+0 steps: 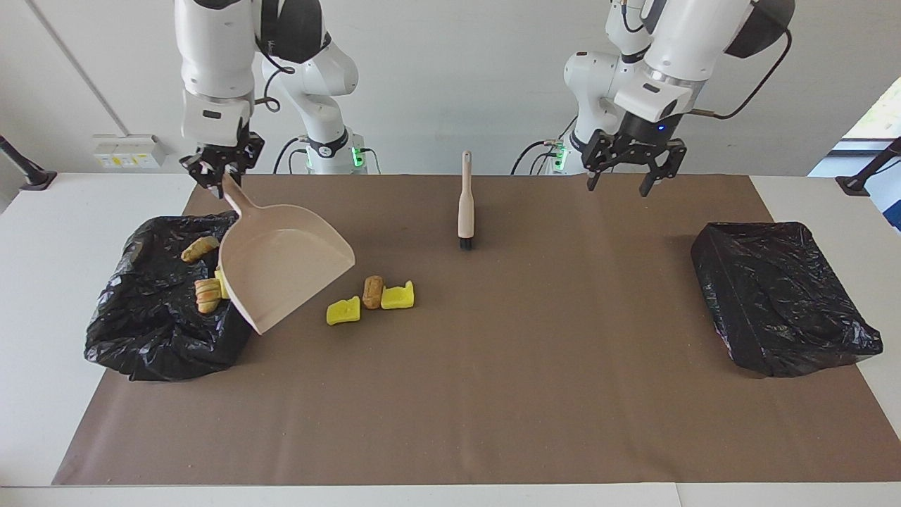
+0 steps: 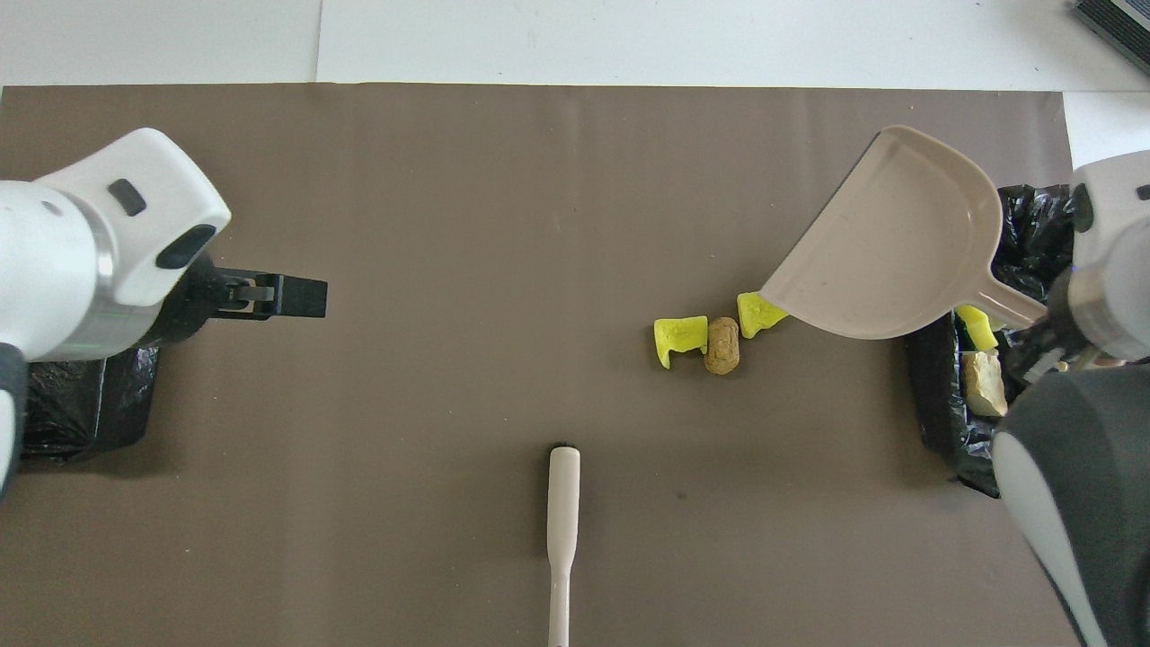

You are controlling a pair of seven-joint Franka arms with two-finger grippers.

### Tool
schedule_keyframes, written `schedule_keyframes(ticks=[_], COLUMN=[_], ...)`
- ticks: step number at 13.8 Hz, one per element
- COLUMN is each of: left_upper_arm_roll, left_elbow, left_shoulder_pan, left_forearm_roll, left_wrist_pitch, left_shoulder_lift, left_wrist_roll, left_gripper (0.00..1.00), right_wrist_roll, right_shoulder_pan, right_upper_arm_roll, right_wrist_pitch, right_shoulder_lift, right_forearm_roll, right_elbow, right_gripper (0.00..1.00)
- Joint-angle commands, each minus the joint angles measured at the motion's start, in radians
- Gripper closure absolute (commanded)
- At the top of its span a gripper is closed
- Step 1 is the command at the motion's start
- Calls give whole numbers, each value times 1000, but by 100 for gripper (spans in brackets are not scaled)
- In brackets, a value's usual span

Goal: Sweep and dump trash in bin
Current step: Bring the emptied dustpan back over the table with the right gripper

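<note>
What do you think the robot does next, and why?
Probably the right gripper lowers the dustpan flat beside the three bits left on the mat: it hangs tilted there, and the brush lies untouched, the open left gripper away.

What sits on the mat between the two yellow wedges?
A brown cork-like cylinder lies between the two yellow wedges, close against both. Both views show it; the overhead view is clearest.
</note>
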Motion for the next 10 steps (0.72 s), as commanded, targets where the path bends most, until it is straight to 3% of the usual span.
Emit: schedule_keyframes(ticks=[1, 5, 10], left_upper_arm_roll=[-11, -1, -11], left_elbow=[132, 209, 228], left_shoulder_pan=[81, 161, 170], left_forearm_roll=[15, 19, 21], left_wrist_pitch=[-151, -185, -242], left_shoulder_lift=[28, 47, 42], left_wrist_roll=[92, 170, 214], left_gripper=[0, 0, 0], right_wrist_roll=[284, 708, 1151], right_shoulder_pan=[96, 254, 400], right_upper_arm_roll=[-1, -1, -1], right_wrist_pitch=[67, 242, 334], right_shoulder_lift=[91, 260, 501], right_forearm_roll=[64, 73, 158], right_elbow=[7, 22, 192], right_gripper=[100, 100, 100])
